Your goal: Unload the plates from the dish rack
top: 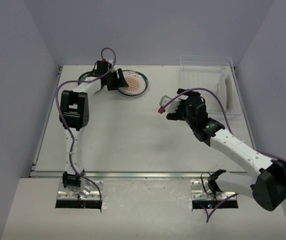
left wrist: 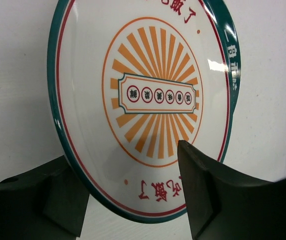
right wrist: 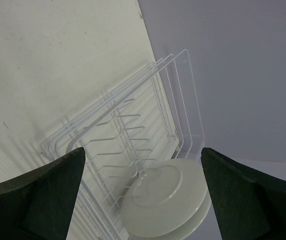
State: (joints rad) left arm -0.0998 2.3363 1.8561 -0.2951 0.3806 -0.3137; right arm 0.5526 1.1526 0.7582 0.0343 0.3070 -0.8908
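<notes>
Left of the dish rack (top: 205,61) we see the sunburst plate (top: 135,84) flat on the desk (top: 133,145), unloaded. The left pincer (top: 119,80) is apparently parted around its rim. The right pincer (right wrist: 143,150) is wide, aimed at the racked plates (right wrist: 163,205).

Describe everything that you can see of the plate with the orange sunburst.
The sunburst plate is round, glossy and white, with a dark green rim, a thin red ring and orange rays around a lettered label. It lies face up on the table, far side, left of centre, outside the dish rack. The left gripper stands open astride its left edge; whether a finger touches it I cannot tell.
</notes>
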